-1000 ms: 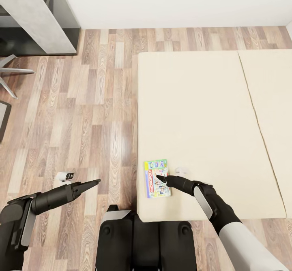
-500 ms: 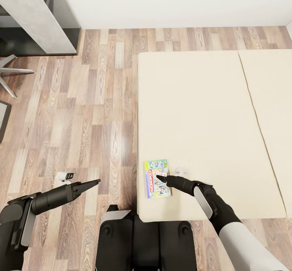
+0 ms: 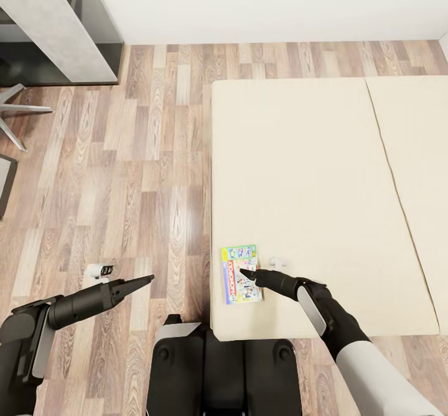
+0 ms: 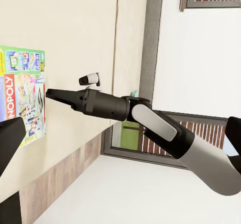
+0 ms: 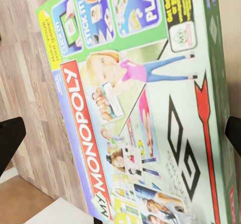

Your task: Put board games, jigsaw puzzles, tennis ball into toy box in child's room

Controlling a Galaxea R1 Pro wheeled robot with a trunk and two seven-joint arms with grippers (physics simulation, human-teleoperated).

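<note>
A board game (image 3: 236, 282) with a green edge and a red Monopoly banner lies flat at the near left corner of the bed (image 3: 311, 173). My right gripper (image 3: 246, 273) hovers just above its lid. The right wrist view has the lid (image 5: 135, 103) close up, with one dark fingertip (image 5: 10, 141) at each side, wide apart and touching nothing, so this gripper is open. My left gripper (image 3: 148, 278) hangs over the wood floor to the left of the bed. It is open and empty, and its wrist view takes in the game (image 4: 22, 93) and the right gripper (image 4: 50, 94).
A small white object (image 3: 278, 260) lies on the mattress beside the game. Another small white and black object (image 3: 99, 270) lies on the floor near my left gripper. A grey cabinet (image 3: 56, 24) and chair legs (image 3: 15, 111) stand at the far left.
</note>
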